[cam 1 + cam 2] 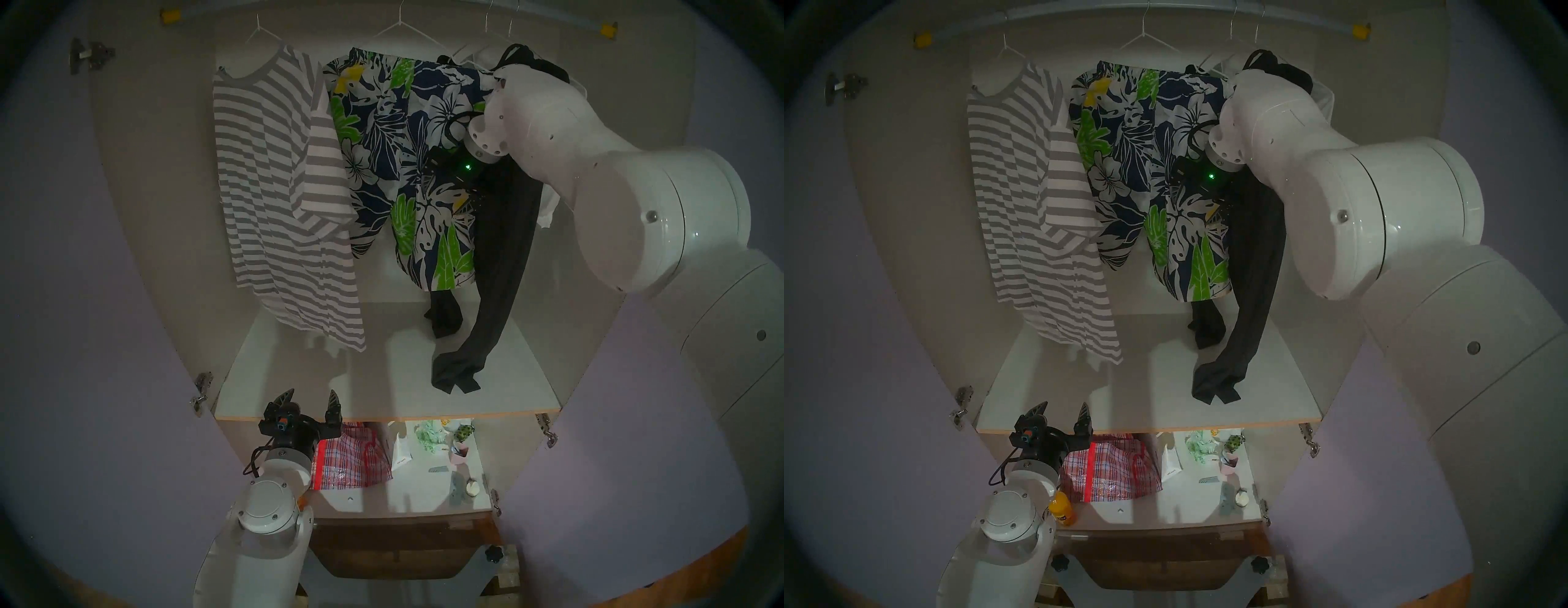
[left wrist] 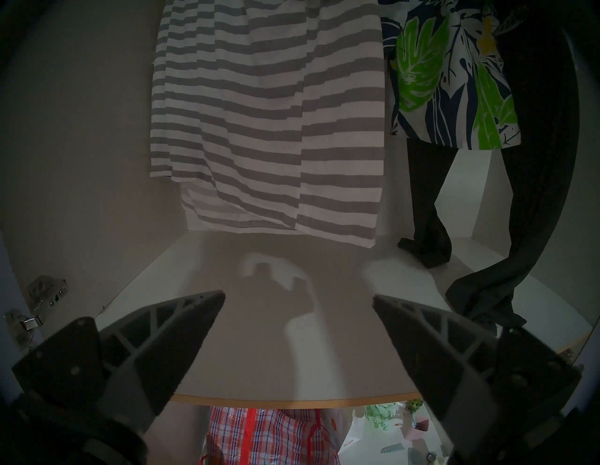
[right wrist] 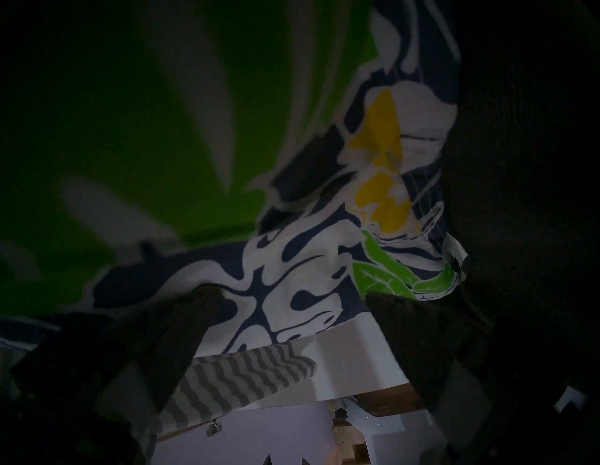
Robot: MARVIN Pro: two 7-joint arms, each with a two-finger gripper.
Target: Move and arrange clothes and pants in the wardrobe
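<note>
Black latticed fingers (image 2: 181, 337) of the left gripper (image 1: 309, 405) stand wide apart with nothing between them, level with the front edge of the shelf (image 1: 382, 382) at its left end; below them, on the lower board, lies a red checked bag (image 1: 352, 463), with small items further right. The right gripper (image 3: 292, 324) is deep among the hanging clothes; in its wrist view the two fingers are apart, the floral cloth lying close in front of them, though whether it touches them I cannot tell; from the head views its black body with a green light (image 1: 467, 167) sits against the floral shorts (image 1: 403, 170), fingertips hidden.

Outward from there: the shorts hang mid-rail on a wire hanger; just right of them, partly behind the right arm (image 1: 594, 148), hang the black trousers (image 1: 500, 254), one leg end crumpled on the shelf near its front right, the other end touching the shelf further back; a bit of white blouse (image 1: 549, 208) shows behind the arm; left of the shorts hangs the striped T-shirt (image 1: 271, 191), its hem just above the shelf, one sleeve overlapping the shorts' edge. All hang from the rail (image 1: 551, 19) with yellow caps, inside the wardrobe (image 1: 161, 170); lilac doors (image 1: 85, 339) stand open on both sides.
</note>
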